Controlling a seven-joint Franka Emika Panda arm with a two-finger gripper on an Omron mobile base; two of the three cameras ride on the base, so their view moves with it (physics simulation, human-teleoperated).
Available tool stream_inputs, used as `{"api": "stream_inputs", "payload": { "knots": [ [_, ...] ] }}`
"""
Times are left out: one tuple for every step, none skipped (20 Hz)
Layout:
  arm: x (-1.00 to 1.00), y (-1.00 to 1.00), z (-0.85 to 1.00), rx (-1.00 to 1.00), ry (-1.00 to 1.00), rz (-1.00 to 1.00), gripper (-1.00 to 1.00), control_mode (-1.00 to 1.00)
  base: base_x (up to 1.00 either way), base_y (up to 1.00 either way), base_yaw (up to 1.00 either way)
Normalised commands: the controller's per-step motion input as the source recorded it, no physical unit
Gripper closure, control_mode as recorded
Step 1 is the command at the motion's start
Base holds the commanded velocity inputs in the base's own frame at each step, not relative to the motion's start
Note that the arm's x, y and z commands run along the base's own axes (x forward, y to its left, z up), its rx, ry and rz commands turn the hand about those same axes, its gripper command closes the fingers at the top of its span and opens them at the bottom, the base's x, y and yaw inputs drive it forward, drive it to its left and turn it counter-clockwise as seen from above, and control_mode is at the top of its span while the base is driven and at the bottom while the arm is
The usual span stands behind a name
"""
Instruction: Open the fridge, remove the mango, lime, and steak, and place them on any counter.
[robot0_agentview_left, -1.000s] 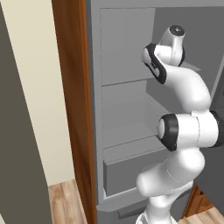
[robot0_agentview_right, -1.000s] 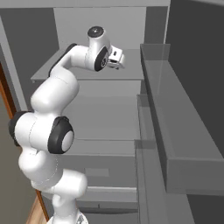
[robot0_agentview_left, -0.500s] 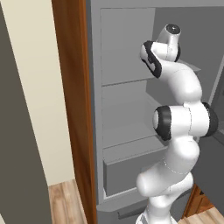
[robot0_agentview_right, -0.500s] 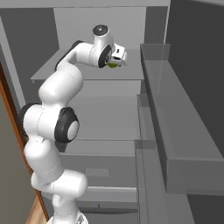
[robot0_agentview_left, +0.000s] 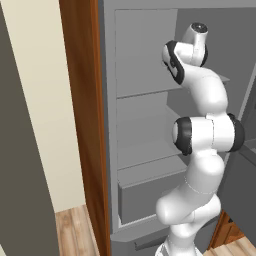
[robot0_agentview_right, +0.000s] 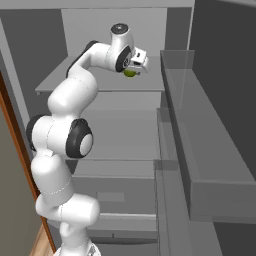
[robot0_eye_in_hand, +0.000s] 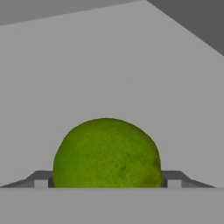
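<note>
The fridge (robot0_agentview_left: 107, 150) stands open, and my arm reaches onto its upper shelf (robot0_agentview_right: 100, 82). A round bright green lime (robot0_eye_in_hand: 107, 153) lies on that shelf, seen as a small green patch under the hand (robot0_agentview_right: 130, 73). My gripper (robot0_agentview_right: 135, 67) is down over it. The two fingertips (robot0_eye_in_hand: 41, 181) stand close on either side of the lime, with the jaws still wide. I cannot tell whether the pads touch it. The lime rests on the shelf. Mango, steak and counter are out of view.
The open fridge door with its bins (robot0_agentview_right: 200, 150) stands close on the right of the arm. A reddish-brown wood panel (robot0_agentview_left: 80, 125) frames the fridge on the left. Lower shelves and a drawer (robot0_agentview_left: 145, 195) sit below the arm.
The hand has swung further in over the shelf and come down around the lime. The jaws are still wide open.
</note>
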Motion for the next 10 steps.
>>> {"api": "stream_inputs", "payload": {
  "knots": [
    [-0.19,-0.25,-0.31,0.00,0.09,0.00,1.00,-1.00,0.00,0.00,0.00],
    [-0.11,-0.23,-0.31,0.00,0.06,0.00,1.00,-1.00,0.00,0.00,0.00],
    [0.00,-0.16,-0.32,0.00,0.05,0.00,1.00,-1.00,0.00,0.00,0.00],
    [0.00,-0.11,-0.27,0.00,0.04,0.00,1.00,-1.00,0.00,0.00,0.00],
    [0.00,-0.10,-0.16,0.00,0.00,0.00,1.00,-1.00,0.00,0.00,0.00],
    [0.00,-0.06,-0.06,0.00,0.00,0.00,1.00,-1.00,0.00,0.00,0.00],
    [0.00,0.00,0.00,0.00,0.00,0.00,1.00,-1.00,0.00,0.00,0.00],
    [0.00,0.00,0.00,0.00,0.00,0.00,1.00,-1.00,0.00,0.00,0.00],
    [0.00,0.00,0.00,0.00,0.00,0.00,1.00,-1.00,0.00,0.00,0.00],
    [0.00,0.00,0.00,0.00,0.00,0.00,1.00,-1.00,0.00,0.00,0.00]
  ]
}}
